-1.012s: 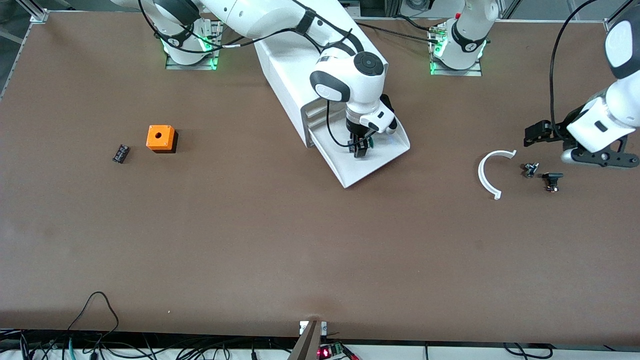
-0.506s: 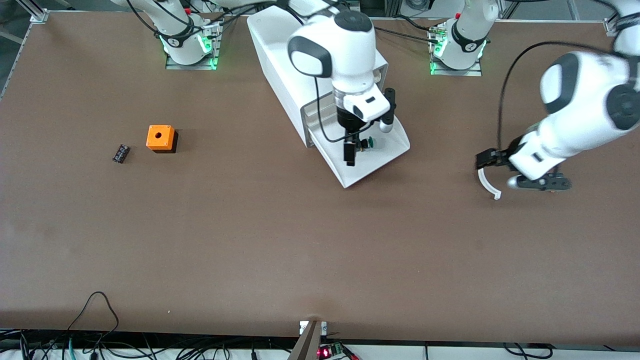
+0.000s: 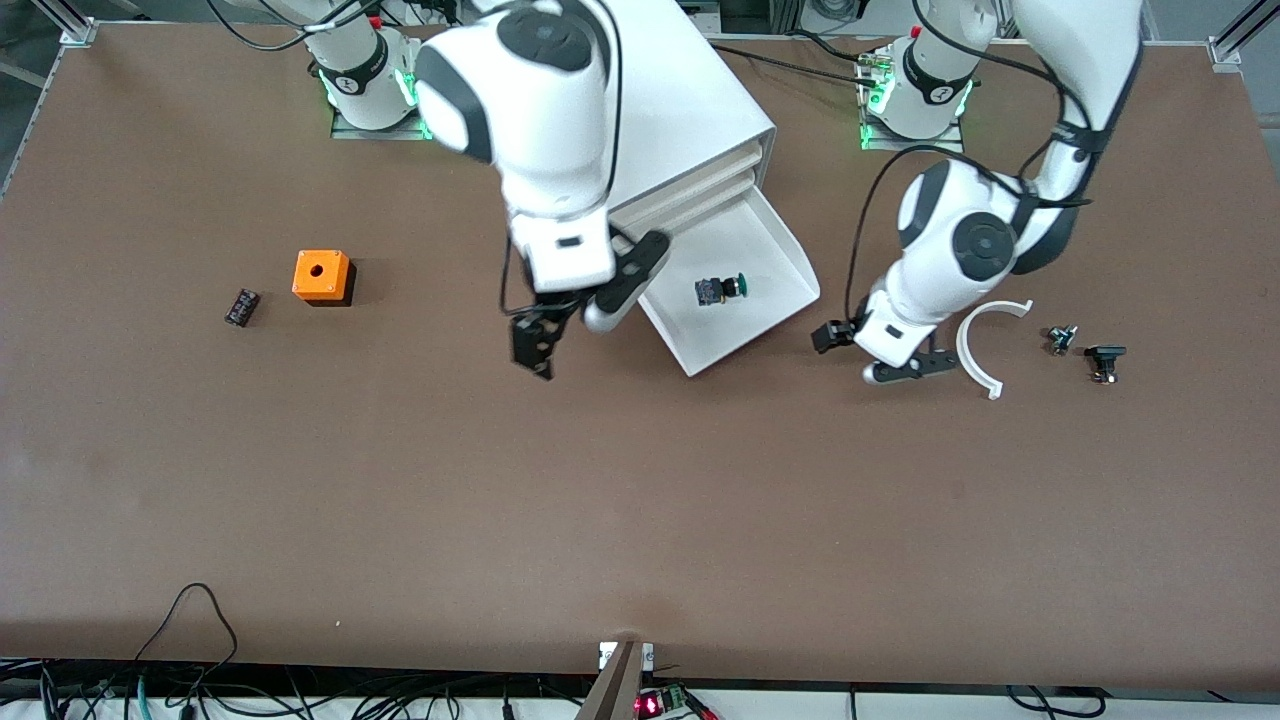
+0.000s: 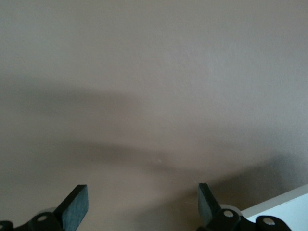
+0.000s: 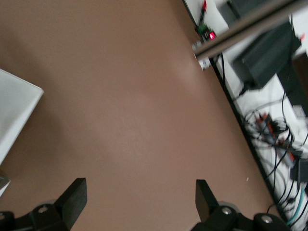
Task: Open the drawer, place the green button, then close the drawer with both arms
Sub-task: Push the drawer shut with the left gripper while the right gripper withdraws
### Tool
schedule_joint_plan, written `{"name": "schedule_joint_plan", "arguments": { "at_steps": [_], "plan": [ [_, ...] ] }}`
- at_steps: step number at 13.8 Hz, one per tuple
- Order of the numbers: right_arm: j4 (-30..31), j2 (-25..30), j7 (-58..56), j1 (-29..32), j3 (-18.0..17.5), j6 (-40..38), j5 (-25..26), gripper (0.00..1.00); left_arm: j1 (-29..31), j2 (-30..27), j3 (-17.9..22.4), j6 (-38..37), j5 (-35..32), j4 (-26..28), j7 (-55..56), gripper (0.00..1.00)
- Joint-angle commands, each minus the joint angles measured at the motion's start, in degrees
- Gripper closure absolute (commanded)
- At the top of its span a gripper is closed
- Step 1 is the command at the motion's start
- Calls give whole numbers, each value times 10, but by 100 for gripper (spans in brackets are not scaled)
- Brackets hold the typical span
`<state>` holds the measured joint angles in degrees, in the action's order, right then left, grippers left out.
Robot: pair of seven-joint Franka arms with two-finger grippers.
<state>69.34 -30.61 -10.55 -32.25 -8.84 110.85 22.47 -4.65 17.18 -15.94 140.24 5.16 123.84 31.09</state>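
Button (image 3: 721, 290) released in drawer (image 3: 770, 262), right end effector (image 3: 535, 345) withdrawn

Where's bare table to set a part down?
The broad strip nearer the front camera than the drawer and orange box is bare. It is crowded at the left arm's end: white arc, small parts.

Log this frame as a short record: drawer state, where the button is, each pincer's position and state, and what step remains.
drawer: lowest one, pulled open
button: lying in the open drawer, free of both pincers
right pincer: open, empty, over bare table beside the drawer, toward the right arm's end
left pincer: open, empty, low over the table between the drawer and the white curved piece
remaining: drawer not yet closed
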Motion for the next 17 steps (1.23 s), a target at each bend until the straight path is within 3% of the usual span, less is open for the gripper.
{"name": "schedule_joint_plan", "arguments": {
  "at_steps": [1, 3, 6, 9, 12, 15, 17],
  "plan": [
    [60, 29, 102, 32, -2, -30, -5, 0, -18, 2, -8, 50, 7, 36, 51, 0],
    [69, 31, 228, 34, 34, -79, -8, 0, -35, 5, -10, 50, 8, 40, 92, 0],
    [95, 34, 411, 73, 43, -101, -46, 0, -60, 5, -49, 48, 32, 57, 140, 0],
    [98, 63, 530, 161, 44, -133, -126, 0, -61, 0, -94, 15, 33, 70, 163, 0],
    [99, 103, 485, 239, 44, -168, -134, 0, -62, -5, -156, -21, 33, 70, 154, 0],
    [119, 145, 297, 317, 44, -169, -139, 0, -62, -17, -172, -50, 33, 70, 153, 0],
    [122, 165, 240, 341, 46, -188, -144, 0, -61, -20, -172, -55, 33, 70, 153, 0]
  ]
}}
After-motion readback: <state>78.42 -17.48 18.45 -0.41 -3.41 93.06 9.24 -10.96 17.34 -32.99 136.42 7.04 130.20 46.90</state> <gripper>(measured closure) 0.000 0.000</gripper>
